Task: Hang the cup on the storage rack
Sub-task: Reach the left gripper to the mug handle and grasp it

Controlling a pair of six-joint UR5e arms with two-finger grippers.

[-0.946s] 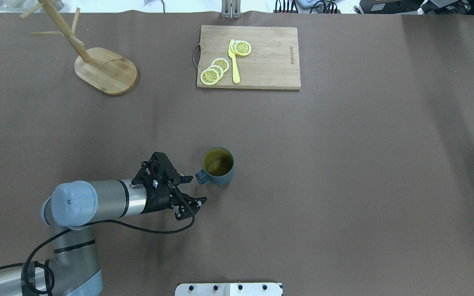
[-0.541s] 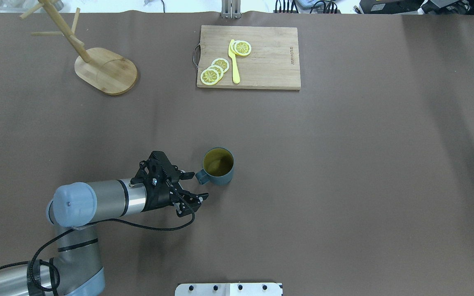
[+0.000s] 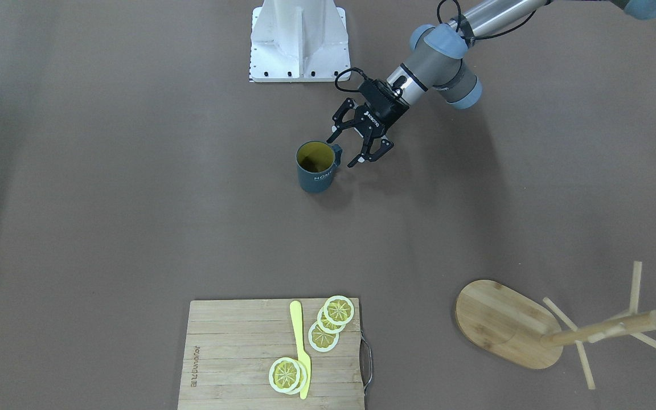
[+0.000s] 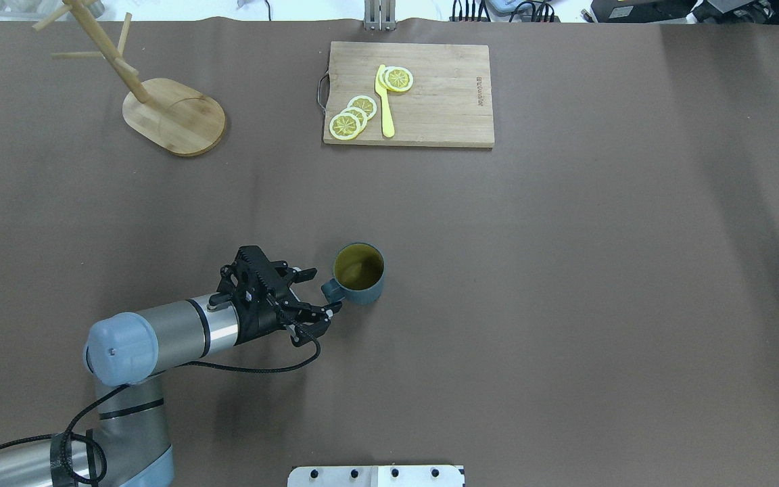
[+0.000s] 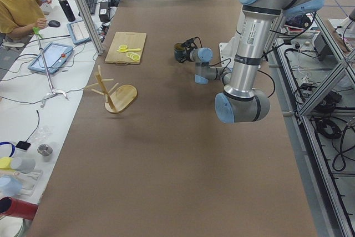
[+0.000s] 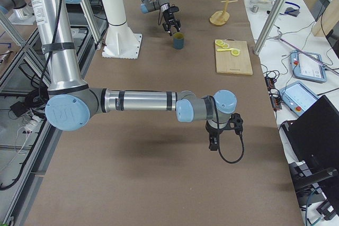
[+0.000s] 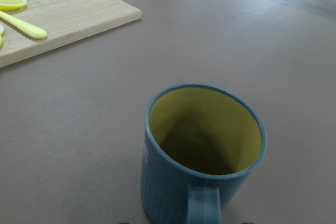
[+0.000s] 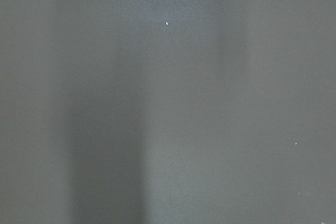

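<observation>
The slate-blue cup [image 4: 360, 276] stands upright on the brown table, handle toward my left gripper; it also shows in the front view [image 3: 315, 171] and close up in the left wrist view [image 7: 199, 156]. My left gripper [image 4: 322, 292] is open, low at the table, with a finger on each side of the cup's handle [image 3: 336, 151]; whether they touch it I cannot tell. The bamboo storage rack [image 4: 176, 116] stands empty at the far left corner [image 3: 504, 322]. My right gripper [image 6: 213, 142] shows only in the right side view, far from the cup; it is open.
A bamboo cutting board [image 4: 430, 101] with lemon slices [image 4: 352, 116] and a yellow knife [image 4: 385, 108] lies at the far middle. The robot's white base plate [image 4: 376, 475] is at the near edge. The right wrist view shows only bare table.
My left gripper has moved toward the cup and turned. Its open fingers now straddle the handle. The cup has not moved.
</observation>
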